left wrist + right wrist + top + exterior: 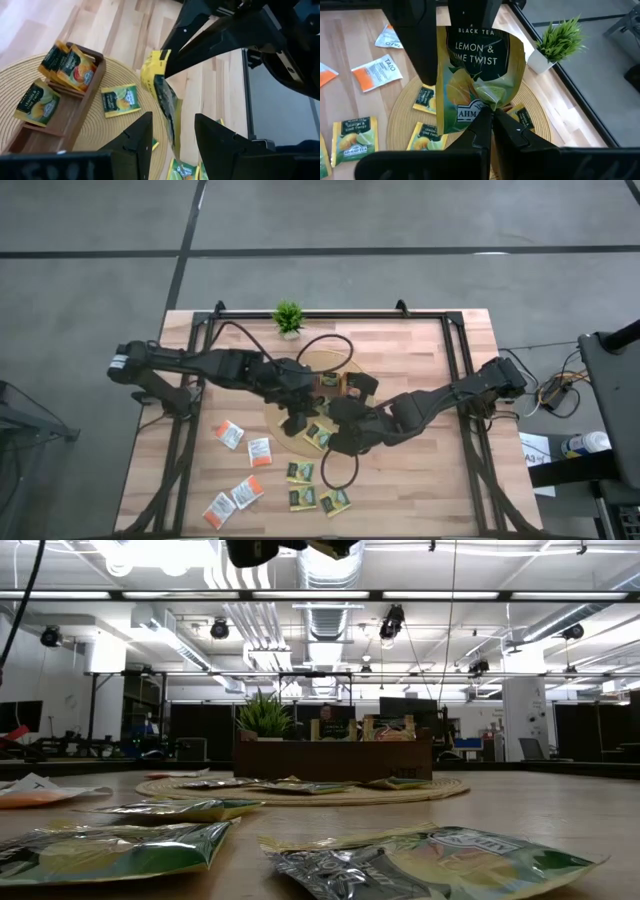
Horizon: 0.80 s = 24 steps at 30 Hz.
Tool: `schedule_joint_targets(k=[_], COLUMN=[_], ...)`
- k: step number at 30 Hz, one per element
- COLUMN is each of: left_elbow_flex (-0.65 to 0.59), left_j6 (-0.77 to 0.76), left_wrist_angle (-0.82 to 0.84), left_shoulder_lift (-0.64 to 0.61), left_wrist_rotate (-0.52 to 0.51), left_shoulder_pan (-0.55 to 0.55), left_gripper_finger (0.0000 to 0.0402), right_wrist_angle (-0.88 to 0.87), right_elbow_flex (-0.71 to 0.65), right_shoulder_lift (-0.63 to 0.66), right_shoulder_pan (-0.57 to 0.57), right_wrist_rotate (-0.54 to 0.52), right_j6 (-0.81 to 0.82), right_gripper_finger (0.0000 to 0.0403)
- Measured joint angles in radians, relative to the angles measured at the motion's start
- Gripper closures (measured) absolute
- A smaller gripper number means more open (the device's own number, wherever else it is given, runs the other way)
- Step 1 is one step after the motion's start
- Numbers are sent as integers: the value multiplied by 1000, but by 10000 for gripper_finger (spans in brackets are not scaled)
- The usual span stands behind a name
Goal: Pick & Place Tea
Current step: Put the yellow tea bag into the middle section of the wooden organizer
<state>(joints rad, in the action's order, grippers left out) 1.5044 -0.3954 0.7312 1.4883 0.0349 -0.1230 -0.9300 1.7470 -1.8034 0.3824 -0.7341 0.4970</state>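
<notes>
The table (420, 370) was of pale wooden planks and stood on a grey floor (90, 270) crossed by dark lines. Beyond it the room ran wide and open, with a white ceiling (480, 580) carrying bright strip lights (560, 595) and exposed silver ducts (320, 625). White columns (520, 718) rose farther back, dark monitors (20, 716) stood at the far walls, and cables (555, 392) lay beside the table.

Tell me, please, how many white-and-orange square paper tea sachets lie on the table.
4 white-and-orange sachets, all on bare wood on the left arm's side of the round woven mat: two beside it, two nearer the front edge. The arms may hide more.
</notes>
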Motion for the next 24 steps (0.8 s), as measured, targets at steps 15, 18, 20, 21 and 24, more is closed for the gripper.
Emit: schedule_joint_targets(k=[15, 18, 20, 21, 24], left_elbow_flex=[13, 14, 14, 13, 14], left_j6=[-6, 3, 9, 14, 31], left_wrist_angle=[-17, -17, -17, -17, -16], left_shoulder_lift=[2, 2, 2, 2, 2], left_wrist_rotate=[-3, -9, -10, -10, -9], left_shoulder_pan=[4, 5, 4, 4, 6], left_gripper_finger=[354, 392, 398, 399, 400], right_wrist_angle=[-1, -1, -1, -1, -1], right_elbow_flex=[0, 0, 0, 0, 0], right_shoulder_lift=[0, 0, 0, 0, 0], right_shoulder_pan=[1, 1, 1, 1, 1], right_wrist_rotate=[0, 0, 0, 0, 6], right_j6=[-1, -2, -8, -10, -14], right_gripper_finger=[394, 394, 394, 394, 392])
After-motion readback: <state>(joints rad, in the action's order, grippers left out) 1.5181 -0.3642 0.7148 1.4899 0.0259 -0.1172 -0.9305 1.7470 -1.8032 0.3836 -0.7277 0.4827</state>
